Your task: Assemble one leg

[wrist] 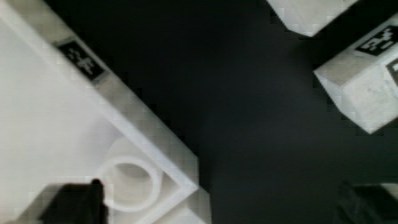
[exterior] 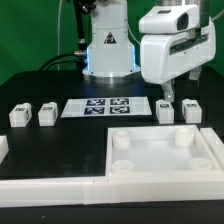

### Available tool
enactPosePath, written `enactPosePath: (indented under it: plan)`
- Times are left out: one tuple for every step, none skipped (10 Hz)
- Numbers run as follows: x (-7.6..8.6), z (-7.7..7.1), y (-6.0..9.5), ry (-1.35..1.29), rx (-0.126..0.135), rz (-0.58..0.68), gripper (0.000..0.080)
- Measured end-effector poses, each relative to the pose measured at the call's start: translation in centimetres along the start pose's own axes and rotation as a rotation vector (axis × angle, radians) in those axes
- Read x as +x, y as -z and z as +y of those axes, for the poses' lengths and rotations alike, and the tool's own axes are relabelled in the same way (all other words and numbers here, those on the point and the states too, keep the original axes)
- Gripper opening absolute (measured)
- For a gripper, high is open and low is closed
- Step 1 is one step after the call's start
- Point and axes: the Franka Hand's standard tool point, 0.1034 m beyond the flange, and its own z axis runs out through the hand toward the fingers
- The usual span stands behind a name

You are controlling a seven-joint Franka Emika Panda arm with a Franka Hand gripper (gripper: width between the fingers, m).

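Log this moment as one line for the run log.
gripper: open, empty | over table between tray and leg | no leg in tray

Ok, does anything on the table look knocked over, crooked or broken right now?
Nothing stands out. The four legs sit in tidy pairs, two on each side of the marker board, and the tray lies flat with no visible damage. The end effector is open above the pair on the exterior view's right.

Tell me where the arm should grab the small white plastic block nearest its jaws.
Probably from straight above, pinching the small white plastic block across its two side faces. It sits free on the black table, clear of the neighbouring block, and the gripper, jaws open, hangs close above.
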Motion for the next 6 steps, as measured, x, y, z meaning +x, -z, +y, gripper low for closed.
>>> enactPosePath:
  plan:
    - [0.0, -0.1, 0.0, -0.099, 0.003, 0.001, 0.0649]
    - [0.0, -0.2, -0.1, -0.155, 0.005, -0.001, 0.0649]
    - [-0.1, -1.6, -0.7, -0.399, 0.02, -0.01, 0.0649]
    - [0.0, -2.8, -1.2, -0.596, 0.035, -0.015, 0.0649]
    - [0.2, -3.7, -1.6, -0.777, 0.053, -0.023, 0.0649]
    - [0.3, -3.5, -1.5, -0.762, 0.052, -0.02, 0.0649]
